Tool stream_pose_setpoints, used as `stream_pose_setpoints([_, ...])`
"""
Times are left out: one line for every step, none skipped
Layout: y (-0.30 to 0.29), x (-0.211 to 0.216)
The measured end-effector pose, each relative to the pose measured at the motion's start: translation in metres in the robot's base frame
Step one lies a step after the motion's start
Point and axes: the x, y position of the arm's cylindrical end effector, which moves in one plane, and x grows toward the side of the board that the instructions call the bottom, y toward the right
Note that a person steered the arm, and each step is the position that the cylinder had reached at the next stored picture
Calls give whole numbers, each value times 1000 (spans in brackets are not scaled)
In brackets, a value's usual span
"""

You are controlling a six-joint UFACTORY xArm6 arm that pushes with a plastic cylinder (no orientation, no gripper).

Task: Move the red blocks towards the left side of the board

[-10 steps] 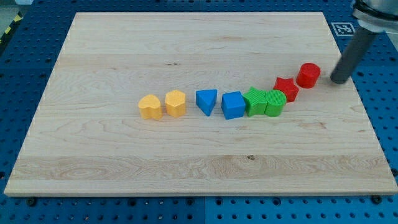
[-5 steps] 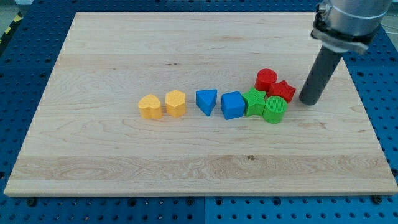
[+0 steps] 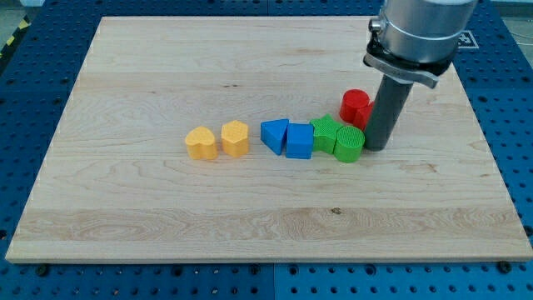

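Progress is mixed: our tip, bare and holding nothing, has shoved leftward against the green cylinder; red cylinder follows, red star now partly hidden.

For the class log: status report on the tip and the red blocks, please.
My tip sits right of the green cylinder. Red cylinder just left of the rod; other red block partly visible. Green and blue blocks crowd the leftward path.
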Motion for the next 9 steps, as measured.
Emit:
stream_pose_setpoints([10, -19])
stream_pose_setpoints([39, -23])
stream_pose_setpoints([41, -35])
stream_pose_setpoints([11, -53])
stream_pose_setpoints([-10, -84])
stream_pose_setpoints([-34, -112])
stream_pose_setpoints([-65, -124])
stream_pose_setpoints([-27, -117])
stream_pose_setpoints([23, -103])
